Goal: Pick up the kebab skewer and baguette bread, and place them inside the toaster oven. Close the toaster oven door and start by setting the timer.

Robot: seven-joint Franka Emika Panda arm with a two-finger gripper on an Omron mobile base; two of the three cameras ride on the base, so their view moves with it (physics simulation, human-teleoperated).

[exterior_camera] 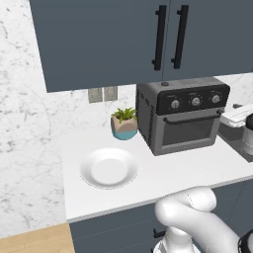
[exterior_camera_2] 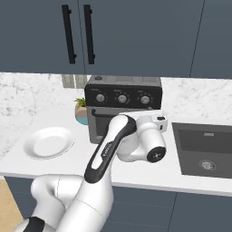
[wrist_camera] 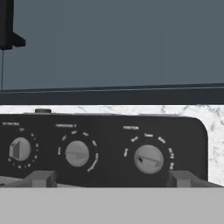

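Note:
The toaster oven [exterior_camera: 180, 116] stands on the white counter, its three silver knobs [wrist_camera: 148, 159] on the top panel. The toaster oven door [exterior_camera: 190, 131] stands upright and shut, with its black bar handle [exterior_camera: 192, 117] across the top. My gripper [wrist_camera: 111, 179] hovers right in front of the knob panel, near the oven's right end [exterior_camera: 226, 117]. Its fingers [wrist_camera: 41, 178] stand wide apart, so it is open and holds nothing. The hand [exterior_camera_2: 156, 122] covers part of the door in the right base view. The kebab skewer and the baguette bread are out of view.
An empty white plate [exterior_camera: 108, 168] lies left of the oven, with a small potted plant [exterior_camera: 124, 123] behind it. A dark sink [exterior_camera_2: 204, 149] is set into the counter to the right. Dark upper cabinets with black handles [exterior_camera: 159, 37] hang overhead.

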